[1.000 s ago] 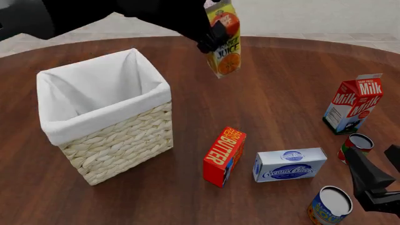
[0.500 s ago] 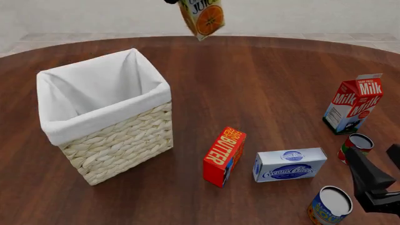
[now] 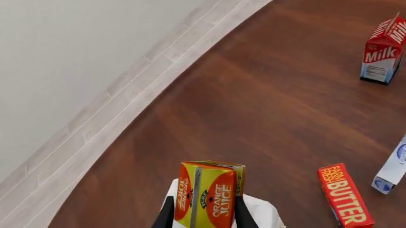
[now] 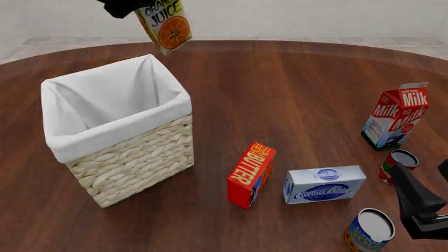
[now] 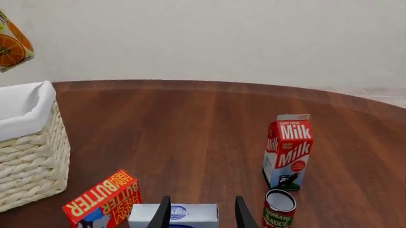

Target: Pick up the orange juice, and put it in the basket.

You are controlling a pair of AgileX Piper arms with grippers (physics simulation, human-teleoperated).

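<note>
The orange juice (image 4: 167, 26), an orange and yellow-green carton, hangs tilted in the air above the far right corner of the basket (image 4: 123, 135). My left gripper (image 4: 140, 9) is shut on it at the top edge of the front view. In the left wrist view, both fingers (image 3: 166, 214) clamp the carton (image 3: 209, 194), and the basket's white lining (image 3: 269, 216) shows just below it. The right wrist view shows the carton (image 5: 11, 45) above the basket (image 5: 32, 161). My right gripper (image 4: 420, 210) is open and empty, low at the near right.
A red butter box (image 4: 251, 176) and a cream cheese box (image 4: 324, 184) lie right of the basket. A milk carton (image 4: 395, 115) stands at the right, with a sauce can (image 4: 399, 164) and a blue can (image 4: 370, 231) near my right gripper.
My left gripper has carried the juice carton up and to the left, from over the table's middle to above the basket's far corner. The right arm has barely moved.
</note>
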